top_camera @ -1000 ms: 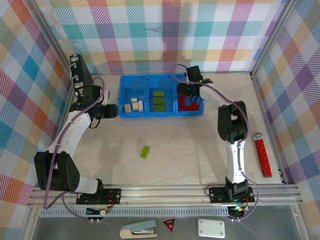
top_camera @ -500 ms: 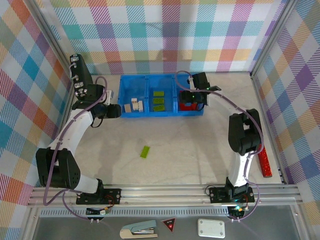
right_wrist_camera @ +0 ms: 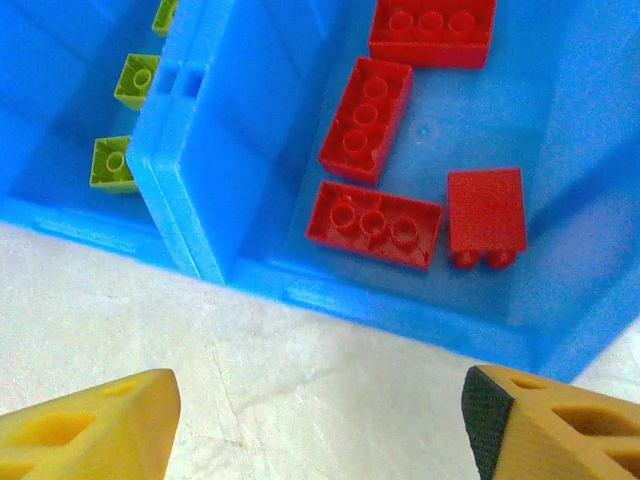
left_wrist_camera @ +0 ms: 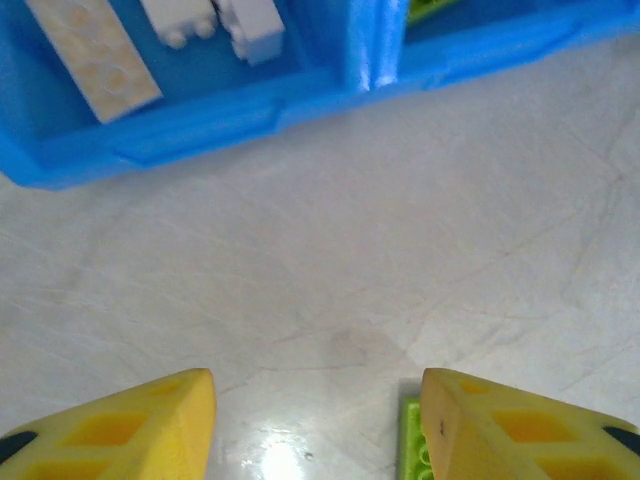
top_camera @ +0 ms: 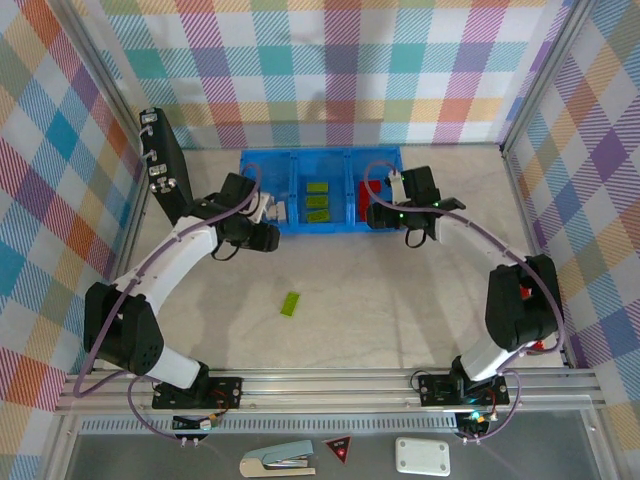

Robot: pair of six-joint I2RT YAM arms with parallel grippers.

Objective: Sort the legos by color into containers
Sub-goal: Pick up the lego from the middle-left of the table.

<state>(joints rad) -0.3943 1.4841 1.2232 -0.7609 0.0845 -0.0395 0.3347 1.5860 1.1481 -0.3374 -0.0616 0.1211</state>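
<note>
1. The blue tray (top_camera: 325,229) is sitting near the far edge of the table (top_camera: 350,335), and its three boxes are standing open side by side.
2. In the left box (top_camera: 265,168), cream bricks (left_wrist_camera: 100,55) are lying close to the tray's near edge.
3. In the middle box (top_camera: 318,165), three green bricks (top_camera: 317,201) are making a row that is running from the near edge toward the far edge.
4. In the right box (right_wrist_camera: 440,120), four red bricks (right_wrist_camera: 372,224) are lying flat. One is lying along the near edge, and a short one is sitting just beside its right end.
5. One loose green brick (top_camera: 290,304) is lying on the table, between the tray's near edge and the table's near edge. It is tilting a little.
6. The left gripper (left_wrist_camera: 318,405) is holding its fingers spread, with nothing between them. It is hanging by the near edge of the left box.
7. The right gripper (right_wrist_camera: 322,400) is keeping its fingers spread wide too, and it is pinching nothing. It is hanging by the near edge of the right box.
8. A black case (top_camera: 166,165) is standing at the table's far left corner.
9. A red stick (top_camera: 538,346) is lying by the table's right edge, and the right arm (top_camera: 480,240) is hiding most of it.
</note>
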